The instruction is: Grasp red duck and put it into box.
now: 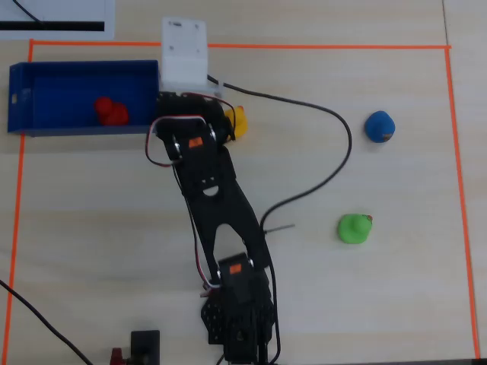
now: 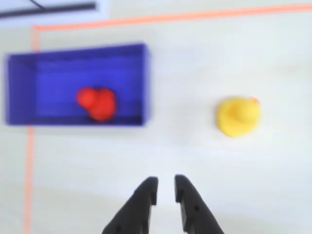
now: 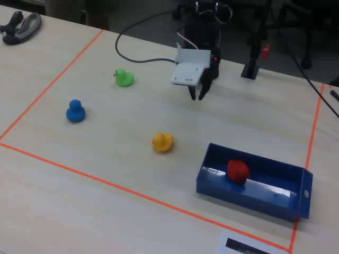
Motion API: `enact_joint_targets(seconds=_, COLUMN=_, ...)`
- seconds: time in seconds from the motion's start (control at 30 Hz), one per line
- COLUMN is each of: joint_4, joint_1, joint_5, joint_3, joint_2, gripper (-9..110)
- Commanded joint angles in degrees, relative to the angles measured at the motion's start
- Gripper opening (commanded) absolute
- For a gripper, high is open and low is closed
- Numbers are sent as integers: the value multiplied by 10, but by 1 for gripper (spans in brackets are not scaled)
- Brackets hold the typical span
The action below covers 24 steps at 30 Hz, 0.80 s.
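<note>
The jaws of the gripper (image 2: 165, 187) sit almost together with just a thin gap, and they hold nothing. In the wrist view they hang over bare desk, well apart from the toys. The red duck (image 3: 238, 170) lies inside the box (image 3: 254, 198), near the end away from the white mark. The box sits by a corner of the orange tape square (image 3: 47, 82) on the desk. The yellow duck (image 3: 162, 142) stands just outside the box. The blue duck (image 3: 75, 111) and green duck (image 3: 124, 78) are farther off, near the opposite tape edge.
</note>
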Motion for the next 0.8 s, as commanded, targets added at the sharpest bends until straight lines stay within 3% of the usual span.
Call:
enact_joint_targets(seconds=0.0, joint_4=-35, joint_1=24, joint_5=-67, joint_3=131, joint_2=231, gripper=0)
enact_joint_targets(seconds=0.27, joint_4=-61, joint_1=26, joint_5=-205, joint_3=469, joint_2=465, gripper=0)
enact_joint_targets(seconds=0.77, joint_4=-131, joint_1=86, joint_5=-207, joint_3=913, joint_2=735, gripper=0)
